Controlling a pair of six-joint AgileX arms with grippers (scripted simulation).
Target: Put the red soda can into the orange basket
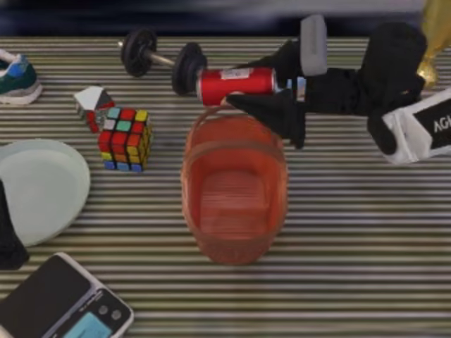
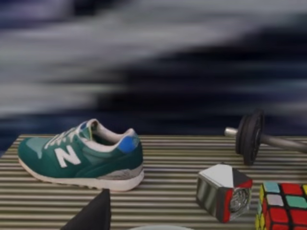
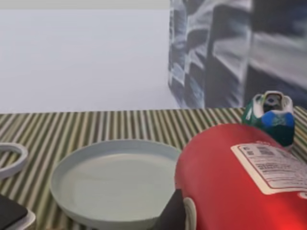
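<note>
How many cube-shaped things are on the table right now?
2. The multicoloured puzzle cube stands left of the orange basket, near the pale plate. A smaller red, white and grey cube sits just behind it, toward the dumbbell. None seems hidden.

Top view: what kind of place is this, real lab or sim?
Likely a rendered tabletop test scene: a striped table strewn with unrelated props, such as a dumbbell, a puzzle cube and a sneaker, around the orange basket, against a smeared backdrop.
</note>
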